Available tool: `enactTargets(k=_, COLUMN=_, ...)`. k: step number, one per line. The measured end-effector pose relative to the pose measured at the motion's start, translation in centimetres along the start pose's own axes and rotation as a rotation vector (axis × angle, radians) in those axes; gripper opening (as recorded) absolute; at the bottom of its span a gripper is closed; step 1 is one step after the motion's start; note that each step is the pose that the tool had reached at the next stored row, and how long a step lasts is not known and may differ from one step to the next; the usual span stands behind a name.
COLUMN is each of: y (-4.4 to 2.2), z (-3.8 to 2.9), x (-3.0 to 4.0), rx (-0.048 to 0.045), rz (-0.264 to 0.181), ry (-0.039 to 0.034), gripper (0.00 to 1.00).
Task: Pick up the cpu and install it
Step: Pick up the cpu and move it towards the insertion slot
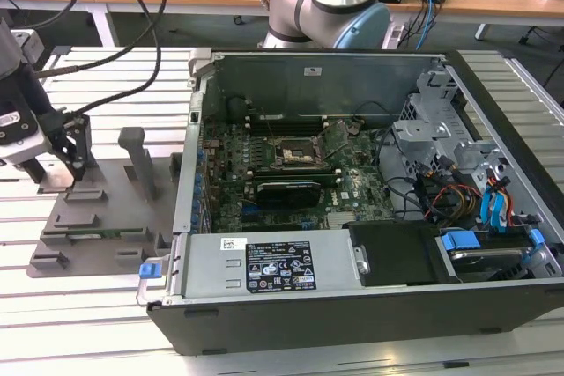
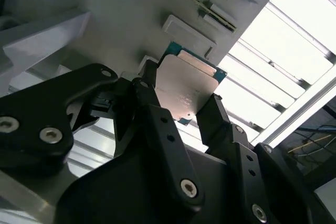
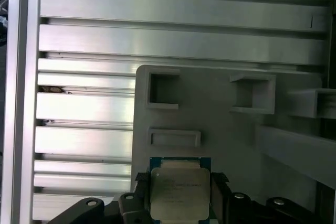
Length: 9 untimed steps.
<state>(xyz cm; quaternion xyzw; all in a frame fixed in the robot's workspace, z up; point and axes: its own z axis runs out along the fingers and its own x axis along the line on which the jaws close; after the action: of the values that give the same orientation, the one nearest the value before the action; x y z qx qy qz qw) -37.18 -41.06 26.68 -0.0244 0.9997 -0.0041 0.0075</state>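
At exterior view's left, gripper (image 2: 181, 98) sits low at edge of grey fixture plate (image 3: 220, 135). Its fingers (image 2: 152, 103) press on two opposite edges of the cpu (image 3: 178, 192), which is held up above the table, so it looks clamped. Cpu prob. light, stiff, w/ slick metal lid & fragile underside. Edge grip suits it; keep level. Lid print & white label (image 1: 278, 266) on open pc case (image 1: 352, 328) not legible.

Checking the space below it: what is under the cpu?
The slatted table lies beneath the cpu, at the edge of the grey fixture plate. The patch directly below, and any recess there, is hidden by the chip.
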Motion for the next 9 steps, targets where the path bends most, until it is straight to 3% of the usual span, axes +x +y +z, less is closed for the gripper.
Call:
enactTargets(k=6, y=-0.02, z=-2.14, x=-0.03, rx=0.0002, rz=0.0, ry=0.0, gripper=0.55)
enactTargets(k=9, y=-0.02, z=-2.65, x=-0.04, rx=0.0002, rz=0.0, ry=0.0, gripper=0.55)
